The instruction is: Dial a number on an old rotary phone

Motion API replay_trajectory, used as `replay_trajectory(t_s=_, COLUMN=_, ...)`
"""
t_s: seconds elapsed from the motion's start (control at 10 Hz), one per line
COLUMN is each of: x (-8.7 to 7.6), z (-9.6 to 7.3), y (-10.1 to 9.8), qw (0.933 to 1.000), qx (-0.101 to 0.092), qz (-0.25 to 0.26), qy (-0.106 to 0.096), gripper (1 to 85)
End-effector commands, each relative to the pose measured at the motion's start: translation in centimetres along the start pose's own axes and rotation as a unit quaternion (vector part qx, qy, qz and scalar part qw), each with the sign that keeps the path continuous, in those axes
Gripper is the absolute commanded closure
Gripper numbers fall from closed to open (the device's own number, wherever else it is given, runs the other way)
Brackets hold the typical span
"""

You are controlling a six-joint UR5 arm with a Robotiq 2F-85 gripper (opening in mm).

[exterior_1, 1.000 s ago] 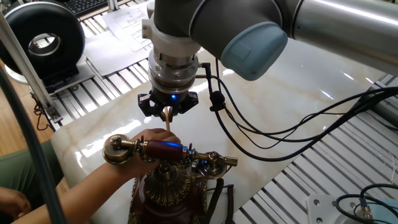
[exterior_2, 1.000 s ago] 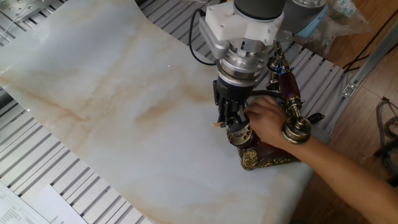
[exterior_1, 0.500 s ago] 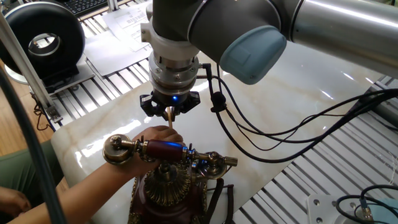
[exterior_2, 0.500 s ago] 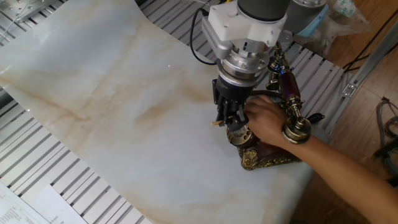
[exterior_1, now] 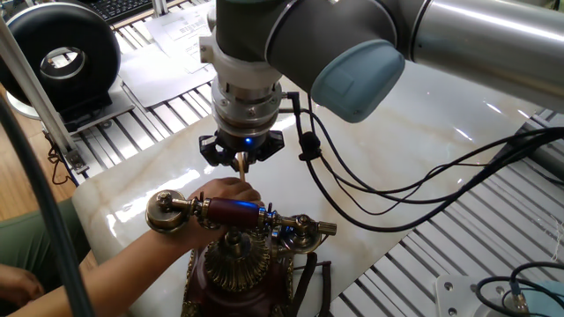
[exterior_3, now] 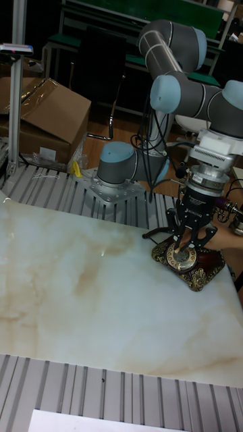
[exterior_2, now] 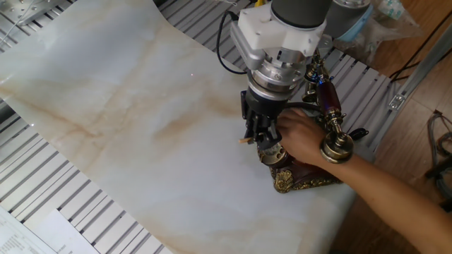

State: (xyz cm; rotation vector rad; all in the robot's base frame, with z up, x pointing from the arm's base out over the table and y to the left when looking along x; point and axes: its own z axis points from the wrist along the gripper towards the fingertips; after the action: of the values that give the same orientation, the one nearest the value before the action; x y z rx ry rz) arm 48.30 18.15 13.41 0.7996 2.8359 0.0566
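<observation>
The old rotary phone [exterior_1: 236,269] has a maroon body with ornate brass trim and stands at the marble table's near edge. Its brass-ended handset [exterior_1: 231,211] rests across the cradle. My gripper [exterior_1: 240,158] hangs just behind the handset, shut on a thin wooden stick [exterior_1: 240,169] that points down toward the dial. In the tall fixed view the gripper [exterior_3: 184,241] sits right over the brass dial [exterior_3: 180,257]. From the other side, the gripper [exterior_2: 258,132] is at the phone's [exterior_2: 300,176] front. A person's hand [exterior_2: 302,137] holds the phone beside it.
The person's forearm [exterior_1: 141,260] reaches in from the near left. A black ring-shaped device [exterior_1: 62,55] and papers [exterior_1: 181,40] lie on the slatted bench behind. Black cables [exterior_1: 397,189] trail from the wrist. A cardboard box [exterior_3: 47,115] sits beyond the table.
The wrist and gripper have shifted and turned very slightly with the stick at the dial. The hand and phone stay put.
</observation>
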Motion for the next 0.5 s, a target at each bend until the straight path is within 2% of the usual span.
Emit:
replay_trajectory(t_s=0.0, x=0.37, z=0.61, y=0.37, qw=1.0000, qx=0.001, qz=0.002, qy=-0.003, gripper=84.7)
replay_trajectory(t_s=0.4, x=0.63, z=1.17, y=0.48, qw=1.0000, qx=0.007, qz=0.001, qy=-0.006, gripper=84.7)
